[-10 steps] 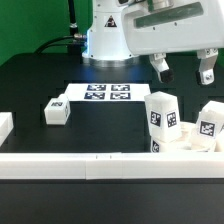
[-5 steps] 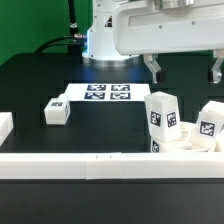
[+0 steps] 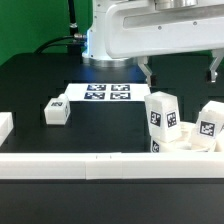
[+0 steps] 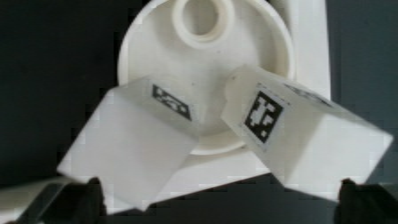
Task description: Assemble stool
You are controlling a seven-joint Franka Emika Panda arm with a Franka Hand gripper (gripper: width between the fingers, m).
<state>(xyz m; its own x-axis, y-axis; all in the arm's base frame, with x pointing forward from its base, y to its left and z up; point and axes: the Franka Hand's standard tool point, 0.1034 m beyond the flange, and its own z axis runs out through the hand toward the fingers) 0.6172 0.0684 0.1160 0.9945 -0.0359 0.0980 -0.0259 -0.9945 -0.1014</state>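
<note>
The white round seat (image 4: 214, 45) lies flat at the exterior view's right (image 3: 186, 148), against the front rail. Two blocky white legs with tags stand on it: one (image 3: 162, 122) (image 4: 143, 140) and another (image 3: 209, 125) (image 4: 306, 128). A third tagged leg (image 3: 57, 110) lies apart on the black table at the exterior view's left. My gripper (image 3: 180, 70) (image 4: 217, 205) hangs above the two standing legs, open and empty. Its dark fingertips (image 4: 80, 200) sit wide to either side, and touch neither leg.
The marker board (image 3: 103, 93) lies flat behind the middle of the table, before the robot base. A long white rail (image 3: 90, 166) runs along the front edge. A short white rail end (image 3: 5, 125) sits at the exterior view's far left.
The two fingers are still as far apart as a second ago. The hand has shifted slightly toward the exterior view's left. The legs and seat have not moved.
</note>
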